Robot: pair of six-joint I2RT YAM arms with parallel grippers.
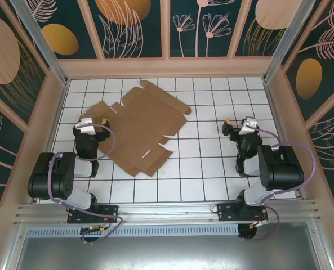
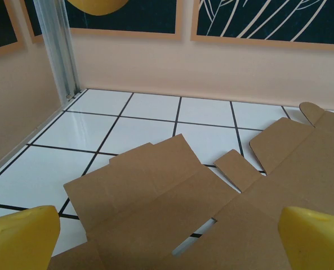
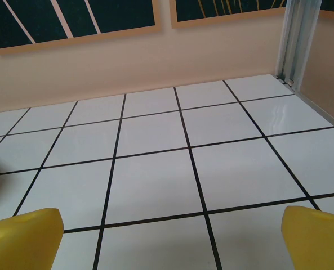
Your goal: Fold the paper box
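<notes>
The paper box (image 1: 136, 126) is a flat brown cardboard sheet with flaps and slots, lying unfolded on the white tiled floor left of centre. My left gripper (image 1: 93, 122) stands open at the sheet's left edge. In the left wrist view the paper box (image 2: 155, 202) spreads out under and ahead of the left gripper (image 2: 169, 242), whose yellow fingertips (image 2: 20, 236) stand wide apart with nothing held. My right gripper (image 1: 238, 125) is open over bare tiles, well to the right of the sheet. The right wrist view shows the right gripper (image 3: 169, 242) with its fingertips (image 3: 316, 236) apart and nothing between them.
Beige walls with dark painted panels enclose the tiled floor (image 1: 212, 163) on three sides. Aluminium posts stand at the back left corner (image 2: 57, 50) and back right corner (image 3: 299, 39). Bare tiles lie between the sheet and the right arm.
</notes>
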